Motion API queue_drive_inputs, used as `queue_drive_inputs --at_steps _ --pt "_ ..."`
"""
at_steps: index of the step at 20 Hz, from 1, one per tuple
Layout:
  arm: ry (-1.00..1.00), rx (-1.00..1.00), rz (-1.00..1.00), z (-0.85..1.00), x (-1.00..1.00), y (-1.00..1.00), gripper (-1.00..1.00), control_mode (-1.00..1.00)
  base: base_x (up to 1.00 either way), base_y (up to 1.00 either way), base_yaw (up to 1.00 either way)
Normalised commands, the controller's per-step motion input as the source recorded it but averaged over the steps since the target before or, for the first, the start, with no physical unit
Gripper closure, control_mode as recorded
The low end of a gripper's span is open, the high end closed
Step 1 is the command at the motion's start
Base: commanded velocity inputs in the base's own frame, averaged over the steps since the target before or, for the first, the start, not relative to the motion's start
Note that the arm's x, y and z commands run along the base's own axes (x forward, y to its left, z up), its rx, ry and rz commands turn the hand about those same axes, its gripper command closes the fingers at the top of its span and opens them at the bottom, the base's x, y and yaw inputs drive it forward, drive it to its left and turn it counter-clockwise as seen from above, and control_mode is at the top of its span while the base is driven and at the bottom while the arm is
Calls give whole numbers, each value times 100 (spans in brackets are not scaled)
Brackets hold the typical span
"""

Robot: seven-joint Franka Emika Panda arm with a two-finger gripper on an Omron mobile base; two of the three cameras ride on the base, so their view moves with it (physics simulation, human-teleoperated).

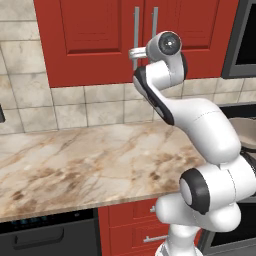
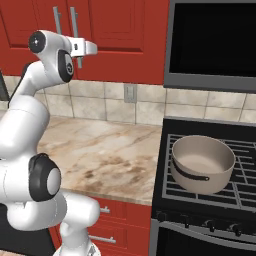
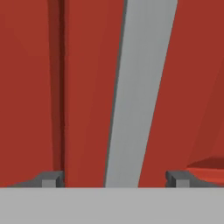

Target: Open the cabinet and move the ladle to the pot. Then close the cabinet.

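On stove (image 2: 200, 200): pot (image 2: 202, 163) | marble counter (image 1: 75, 160) | cabinet (image 1: 100, 35) doors closed

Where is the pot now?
In the right base view, the pot sits on the stove grate, right of the counter, below the microwave.

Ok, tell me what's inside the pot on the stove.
The pot sits on the stove grate, and its visible inside is bare. The near wall hides part of the floor. The cabinet doors are shut, hiding its contents.
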Motion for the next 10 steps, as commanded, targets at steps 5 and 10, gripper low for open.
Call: queue_drive_inputs --at_steps 5,10 --pt "0 0 0 0 40 -11 100 -100 0 0 0" --pt "0 0 -2 0 14 -49 100 -100 0 0 0"
